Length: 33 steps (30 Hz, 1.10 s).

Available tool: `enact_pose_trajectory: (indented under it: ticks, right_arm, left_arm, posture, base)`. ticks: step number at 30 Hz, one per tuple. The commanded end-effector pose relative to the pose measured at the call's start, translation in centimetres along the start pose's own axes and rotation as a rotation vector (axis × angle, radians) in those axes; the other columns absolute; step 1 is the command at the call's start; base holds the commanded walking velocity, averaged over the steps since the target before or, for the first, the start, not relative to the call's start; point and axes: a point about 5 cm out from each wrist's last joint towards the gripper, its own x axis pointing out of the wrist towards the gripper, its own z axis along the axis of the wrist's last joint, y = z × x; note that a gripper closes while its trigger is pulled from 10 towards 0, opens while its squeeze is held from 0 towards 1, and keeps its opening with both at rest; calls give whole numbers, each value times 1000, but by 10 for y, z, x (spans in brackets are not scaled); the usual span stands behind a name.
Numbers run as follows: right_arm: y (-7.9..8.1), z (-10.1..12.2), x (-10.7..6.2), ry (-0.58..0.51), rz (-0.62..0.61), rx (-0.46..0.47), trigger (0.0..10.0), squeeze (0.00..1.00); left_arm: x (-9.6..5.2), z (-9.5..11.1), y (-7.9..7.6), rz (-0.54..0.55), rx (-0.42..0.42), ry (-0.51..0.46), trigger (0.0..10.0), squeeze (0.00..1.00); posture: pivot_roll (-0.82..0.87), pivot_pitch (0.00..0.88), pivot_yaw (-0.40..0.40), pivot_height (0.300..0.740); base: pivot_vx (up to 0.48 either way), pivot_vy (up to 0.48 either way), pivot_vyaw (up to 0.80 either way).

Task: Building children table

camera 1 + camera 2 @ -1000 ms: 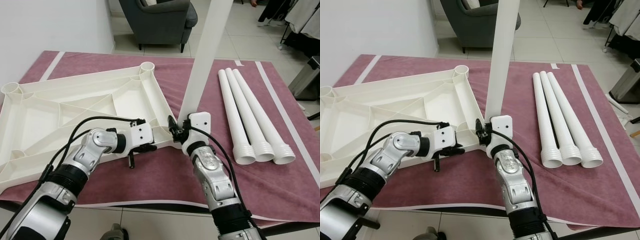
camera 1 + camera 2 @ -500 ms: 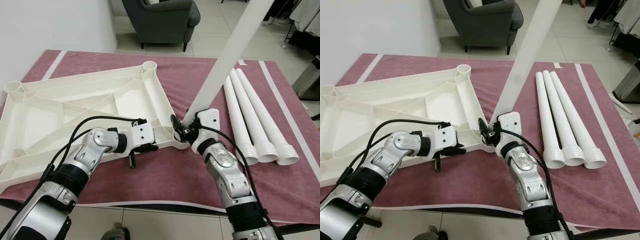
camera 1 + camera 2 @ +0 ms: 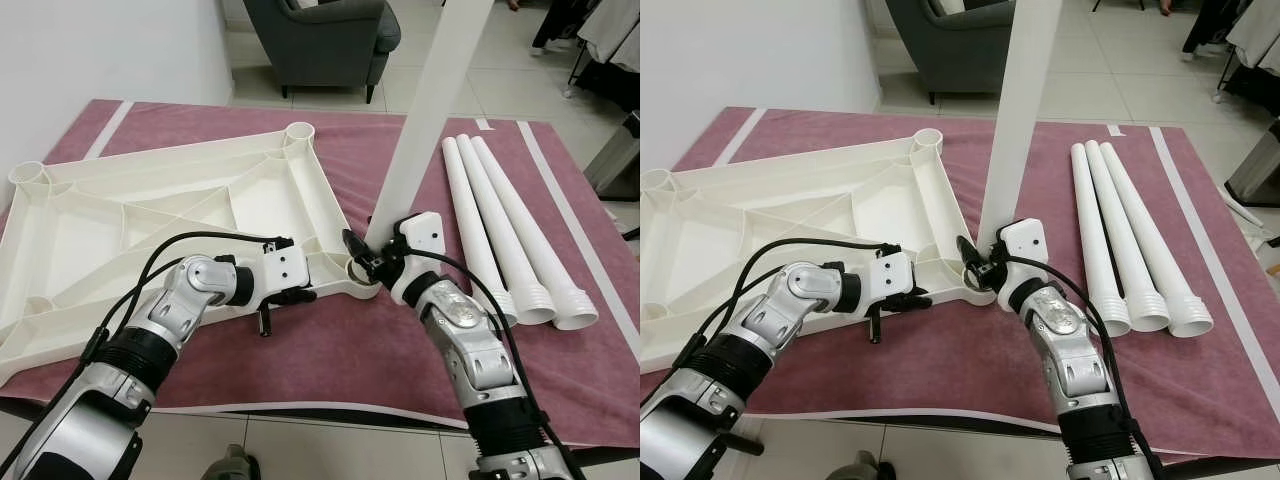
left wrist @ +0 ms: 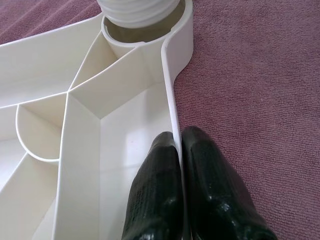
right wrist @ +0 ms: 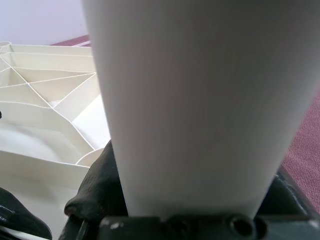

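Your right tool (image 3: 383,262) clamps the stiff, light table leg (image 3: 425,120) low, near its socket; your left tool (image 4: 181,185) pinches the tabletop rim (image 4: 172,107), steadying it.

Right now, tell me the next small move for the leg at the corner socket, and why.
Probably straighten it and twist. The right gripper holds the long white plastic table leg tilted, its threaded end resting in the corner socket of the upturned white ribbed tabletop, whose rim the left gripper pinches steady.
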Motion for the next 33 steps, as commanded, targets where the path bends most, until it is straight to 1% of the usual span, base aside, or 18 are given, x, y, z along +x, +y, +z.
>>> enact_pose_trajectory:
  ticks: [1, 5, 12, 16, 20, 26, 27, 33]
  right_arm:
    - [3, -1, 0, 13, 28, 16, 0, 0]
    - [2, -7, -1, 41, 72, 48, 0, 0]
    - [5, -9, 1, 40, 110, 59, 0, 0]
    - [8, -11, 6, 48, 122, 50, 0, 0]
    - [9, -18, 10, 89, 135, 19, 0, 0]
    - [5, -25, 7, 129, 147, 14, 0, 0]
    - [5, -28, 3, 152, 172, 15, 0, 0]
    - [6, -29, -3, 161, 201, 14, 0, 0]
  left_arm:
    - [1, -5, -6, -32, 2, 5, 0, 0]
    - [1, -5, -6, -32, 2, 4, 0, 0]
    - [0, -4, -6, -35, 2, 4, 0, 0]
    - [1, -4, -6, -36, 2, 3, 0, 0]
    - [0, -5, -7, -35, 0, 4, 0, 0]
    - [-1, -6, -7, -31, -4, 6, 0, 0]
    - [-1, -6, -7, -30, -5, 8, 0, 0]
    - [-1, -6, -7, -29, -6, 9, 0, 0]
  posture:
    - [91, 69, 37, 740]
    - [92, 70, 39, 740]
    - [94, 73, 42, 740]
    - [99, 74, 42, 740]
    - [103, 75, 38, 740]
    - [106, 76, 34, 740]
    - [105, 77, 33, 740]
    - [105, 77, 33, 740]
  base:
    - [0, 0, 0]
    - [0, 0, 0]
    - [0, 0, 0]
    - [0, 0, 0]
    - [0, 0, 0]
    - [0, 0, 0]
    - [0, 0, 0]
    - [0, 0, 0]
